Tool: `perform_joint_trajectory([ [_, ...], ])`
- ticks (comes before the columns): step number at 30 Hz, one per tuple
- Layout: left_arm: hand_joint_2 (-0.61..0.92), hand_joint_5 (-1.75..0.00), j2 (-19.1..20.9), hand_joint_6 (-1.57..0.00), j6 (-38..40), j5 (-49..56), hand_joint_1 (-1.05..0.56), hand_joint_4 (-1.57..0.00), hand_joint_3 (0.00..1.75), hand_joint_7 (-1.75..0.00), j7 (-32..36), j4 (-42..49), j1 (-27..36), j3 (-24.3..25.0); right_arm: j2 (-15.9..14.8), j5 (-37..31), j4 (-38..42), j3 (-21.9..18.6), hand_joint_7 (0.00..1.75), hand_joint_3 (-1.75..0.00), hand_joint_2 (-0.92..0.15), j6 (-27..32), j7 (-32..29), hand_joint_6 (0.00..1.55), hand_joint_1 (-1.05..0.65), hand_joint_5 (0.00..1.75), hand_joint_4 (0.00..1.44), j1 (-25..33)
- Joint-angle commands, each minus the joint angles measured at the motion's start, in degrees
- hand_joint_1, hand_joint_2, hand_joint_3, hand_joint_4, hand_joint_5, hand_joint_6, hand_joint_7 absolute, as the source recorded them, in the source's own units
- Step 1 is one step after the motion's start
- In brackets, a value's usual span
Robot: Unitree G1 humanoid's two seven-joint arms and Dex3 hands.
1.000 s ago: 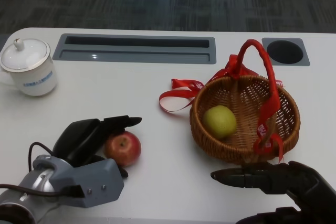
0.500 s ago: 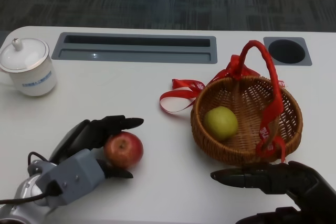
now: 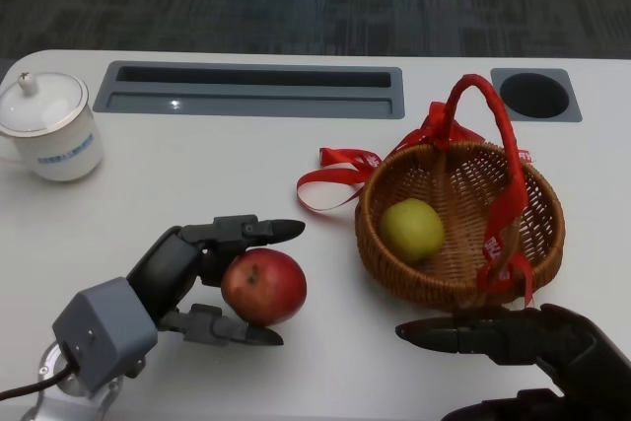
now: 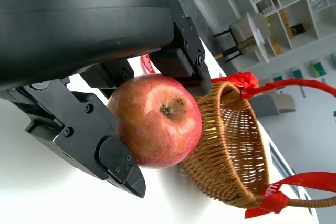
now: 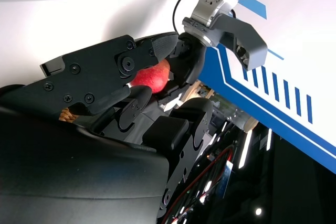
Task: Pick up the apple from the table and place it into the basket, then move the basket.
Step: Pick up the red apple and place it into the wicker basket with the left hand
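Note:
My left hand grips a red apple between its fingers, just off the white table and left of the basket. The left wrist view shows the red apple clamped in the black fingers, with the basket behind it. The round wicker basket has a red ribbon-wrapped handle and holds a green apple. My right hand lies near the basket's front edge, fingers stretched out, holding nothing. Past those fingers, the right wrist view catches the red apple.
A white lidded cup stands at the far left. A loose red ribbon trails on the table left of the basket. A grey recessed slot and a round hole run along the back.
My left hand has raised the red apple and carried it right, closer to the basket. The right hand and the basket stay where they were.

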Motion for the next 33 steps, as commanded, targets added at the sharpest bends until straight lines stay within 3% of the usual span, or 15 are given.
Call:
perform_joint_trajectory([
  [1, 0.81, -0.01, 0.3, -1.12, 1.4, 0.0, -0.14, -1.32, 0.00, -0.01, 1.1, -6.1, 0.8, 1.0, -0.4, 0.2, 0.0, -0.1, 0.00, 0.00, -0.82, -0.3, -0.3, 0.79, -0.26, 0.00, 0.84, 0.1],
  [8, 0.80, -0.02, -1.1, -1.13, 4.6, -0.2, -0.14, -1.34, 0.00, -0.01, 2.3, -13.4, 0.1, 1.8, -0.2, 0.3, 0.5, -0.1, 0.00, 0.00, -0.82, -1.0, -0.3, 0.79, -0.26, 0.00, 0.84, 0.1],
  [18, 0.80, 0.00, -4.5, -1.13, 10.0, 0.9, -0.16, -1.32, 0.00, 0.00, 3.3, -16.4, -5.3, 0.7, 0.4, 0.7, -0.2, 0.4, 0.00, 0.00, -0.81, -0.6, -0.4, 0.80, -0.26, 0.00, 0.85, 0.5],
  [33, 0.78, 0.00, -10.5, -1.14, 6.9, 6.1, -0.22, -1.32, 0.00, -0.01, 5.8, -2.6, -17.9, -2.3, 0.9, -0.1, -0.7, 0.6, 0.00, 0.00, -0.81, -1.7, -1.1, 0.80, -0.26, 0.00, 0.86, 1.1],
])
